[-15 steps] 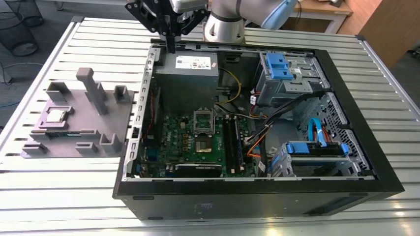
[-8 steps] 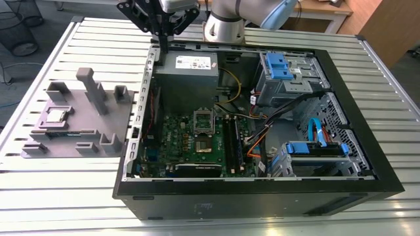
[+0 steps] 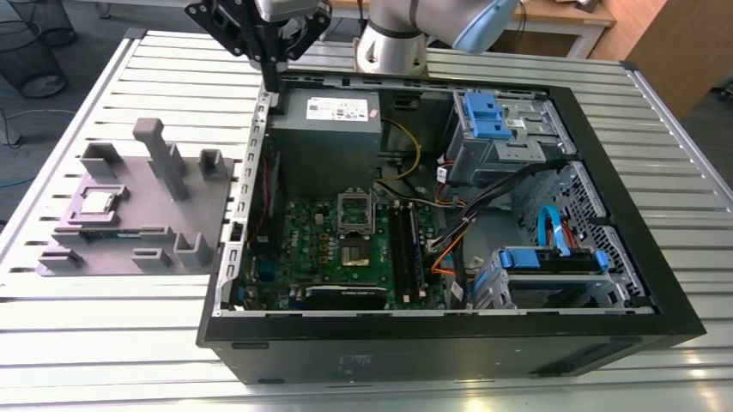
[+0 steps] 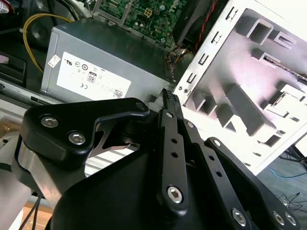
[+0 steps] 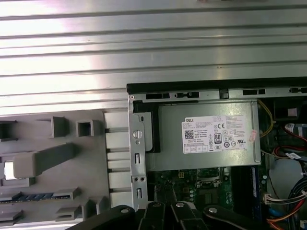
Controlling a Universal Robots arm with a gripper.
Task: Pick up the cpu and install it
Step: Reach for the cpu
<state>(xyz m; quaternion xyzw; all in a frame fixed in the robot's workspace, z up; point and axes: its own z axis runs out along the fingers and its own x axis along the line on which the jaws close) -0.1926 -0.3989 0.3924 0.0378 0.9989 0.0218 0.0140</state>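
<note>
Our fingers (image 4: 169, 120) sit together, empty; the small flat silver-topped square cpu (image 3: 98, 202) looks light, stiff and fragile, so we'd grip its edges.

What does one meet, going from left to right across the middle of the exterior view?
The cpu, the motherboard socket, the orange cables, the blue drive bracket.

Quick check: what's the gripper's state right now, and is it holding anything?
Gripper: closed, holding nothing; the cpu lies on the grey fixture.
</note>
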